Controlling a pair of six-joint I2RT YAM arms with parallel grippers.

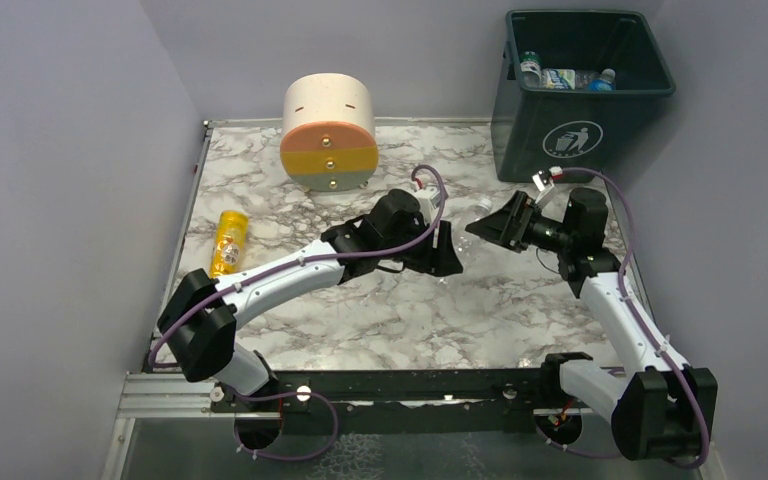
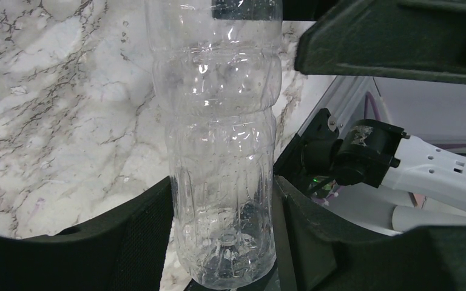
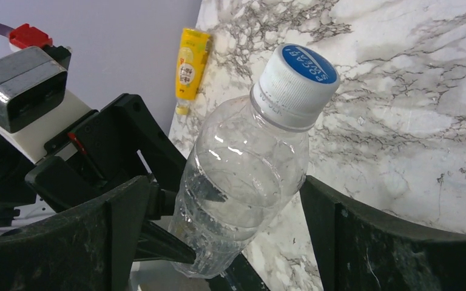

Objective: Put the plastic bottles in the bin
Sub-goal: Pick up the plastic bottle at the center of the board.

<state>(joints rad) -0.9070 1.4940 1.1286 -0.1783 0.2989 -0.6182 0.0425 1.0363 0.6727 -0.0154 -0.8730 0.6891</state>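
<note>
Grey-veined white marble tabletop [image 1: 360, 320], lilac walls all around. Mid-table, the left gripper [image 1: 443, 252] had its jaws clamped on the bottom end of a clear, label-free plastic bottle [image 3: 243, 182]. The right gripper [image 1: 488, 226] faced it with jaws spread either side of the bottle's upper half, a gap showing on one side, just below its white cap with a blue top [image 3: 297, 82]. A yellow-orange plastic bottle [image 1: 227, 242] lay near the left edge. The tall dark teal square plastic bin [image 1: 525, 125] stood at the far right corner with a few bottles [image 1: 560, 77] inside.
</note>
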